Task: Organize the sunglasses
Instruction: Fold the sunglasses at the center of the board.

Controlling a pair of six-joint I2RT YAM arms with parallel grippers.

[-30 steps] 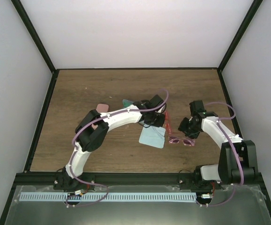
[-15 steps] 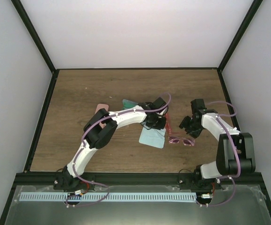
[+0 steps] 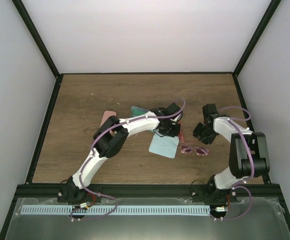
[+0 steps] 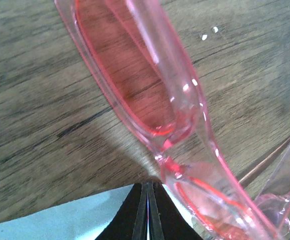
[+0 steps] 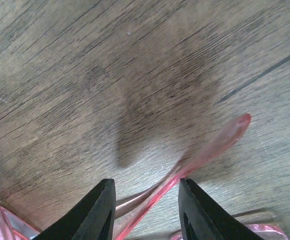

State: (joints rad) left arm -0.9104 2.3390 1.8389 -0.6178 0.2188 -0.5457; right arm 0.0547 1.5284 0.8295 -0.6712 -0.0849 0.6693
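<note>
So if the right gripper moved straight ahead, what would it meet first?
Likely the translucent red plastic glasses arm lying between the jaws of the right gripper, then the wooden table.

Brown wooden bench [image 3: 84, 100]: a pink case [image 3: 107, 115] and a blue-green case [image 3: 135, 109] lie near the middle, with a pale blue cloth [image 3: 163, 146] nearer the front, red-lensed sunglasses [image 4: 129, 80] just right of it and pinkish-purple sunglasses [image 3: 195, 150] beside those

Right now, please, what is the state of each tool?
Left tool: closed, nothing visible between its fingers, tip beside the red sunglasses.
Right tool: open, a pink sunglasses arm lies between its fingers, not clamped.
</note>
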